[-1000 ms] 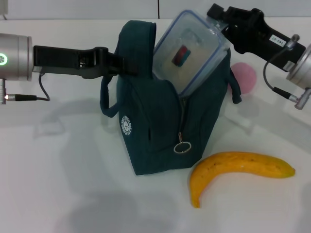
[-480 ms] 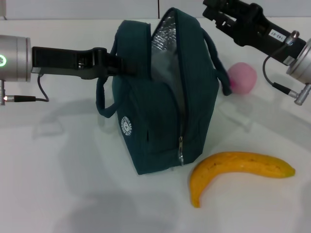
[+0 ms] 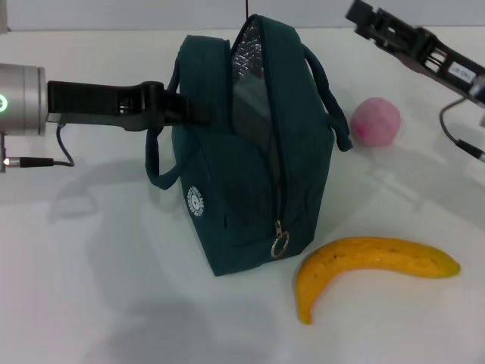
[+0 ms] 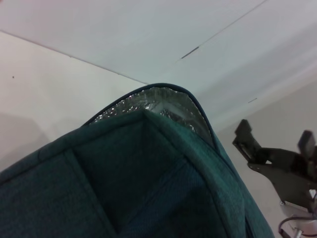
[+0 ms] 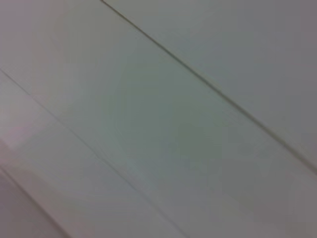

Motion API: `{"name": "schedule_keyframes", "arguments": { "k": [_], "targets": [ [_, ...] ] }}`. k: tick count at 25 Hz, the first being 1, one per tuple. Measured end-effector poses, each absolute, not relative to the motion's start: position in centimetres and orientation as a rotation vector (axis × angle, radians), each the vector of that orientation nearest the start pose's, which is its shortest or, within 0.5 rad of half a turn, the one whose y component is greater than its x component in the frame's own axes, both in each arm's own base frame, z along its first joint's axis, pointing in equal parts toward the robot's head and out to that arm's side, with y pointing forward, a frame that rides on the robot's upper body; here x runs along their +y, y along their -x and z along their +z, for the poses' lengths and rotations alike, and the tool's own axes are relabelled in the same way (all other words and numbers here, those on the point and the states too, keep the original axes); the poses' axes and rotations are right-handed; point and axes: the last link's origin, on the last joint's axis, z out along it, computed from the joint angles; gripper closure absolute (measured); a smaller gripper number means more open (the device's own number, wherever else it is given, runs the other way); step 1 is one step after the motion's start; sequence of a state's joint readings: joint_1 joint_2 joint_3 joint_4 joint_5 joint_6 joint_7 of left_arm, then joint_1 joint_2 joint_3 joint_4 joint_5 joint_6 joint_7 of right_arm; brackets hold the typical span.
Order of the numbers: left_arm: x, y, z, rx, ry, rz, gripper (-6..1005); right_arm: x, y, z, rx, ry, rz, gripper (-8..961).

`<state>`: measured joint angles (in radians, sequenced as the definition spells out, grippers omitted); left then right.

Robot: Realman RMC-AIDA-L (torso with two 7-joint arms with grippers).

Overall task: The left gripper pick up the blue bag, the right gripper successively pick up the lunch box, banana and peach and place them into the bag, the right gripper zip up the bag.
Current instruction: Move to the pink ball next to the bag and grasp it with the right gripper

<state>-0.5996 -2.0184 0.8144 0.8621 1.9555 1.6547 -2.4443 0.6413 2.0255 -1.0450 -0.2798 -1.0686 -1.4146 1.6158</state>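
The dark blue bag stands upright mid-table, its top unzipped and the silver lining showing. My left gripper is shut on the bag's upper left edge and holds it up. The bag also fills the left wrist view. The lunch box is inside the bag. My right gripper is open and empty, up and to the right of the bag's mouth; it also shows in the left wrist view. The yellow banana lies right of the bag's front. The pink peach sits behind it.
The white table runs to a white wall at the back. The bag's zipper pull hangs at its front lower edge. A handle loop droops on the bag's left side. The right wrist view shows only blank wall.
The lunch box has dropped from the bag's mouth down inside. My right gripper let it go and has pulled back to the right. The left gripper still holds the bag.
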Motion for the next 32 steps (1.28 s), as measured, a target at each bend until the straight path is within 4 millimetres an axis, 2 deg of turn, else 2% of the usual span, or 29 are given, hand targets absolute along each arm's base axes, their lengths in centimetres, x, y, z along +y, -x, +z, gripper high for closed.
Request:
{"name": "schedule_keyframes", "arguments": {
  "k": [3,4,7,13,16,23,32],
  "targets": [
    [35.6,21.3,4.0,-1.716,2.543,-0.723,963,37.0,-22.8,0.2,1.041,2.199,1.421,120],
    [35.5,21.4,4.0,-1.713,2.544,-0.723,963,37.0,-22.8,0.2,1.041,2.199,1.421,109],
    [35.4,21.3,3.8,-1.705,2.552,-0.726,963,36.9,-24.5,0.1,0.897,2.171,1.287,76],
    [35.4,21.3,3.7,-1.708,2.555,-0.727,963,36.9,-27.9,-0.1,0.702,2.087,0.997,97],
    [35.4,21.3,3.7,-1.708,2.555,-0.729,963,37.5,-29.0,-0.2,0.722,2.063,0.89,107],
    [35.4,21.0,3.7,-1.708,2.557,-0.751,962,38.4,-29.7,-0.7,0.751,2.056,0.776,132],
    [35.5,20.9,3.5,-1.713,2.553,-0.757,962,39.4,-28.8,-3.6,0.758,2.172,0.612,163]
  ]
}}
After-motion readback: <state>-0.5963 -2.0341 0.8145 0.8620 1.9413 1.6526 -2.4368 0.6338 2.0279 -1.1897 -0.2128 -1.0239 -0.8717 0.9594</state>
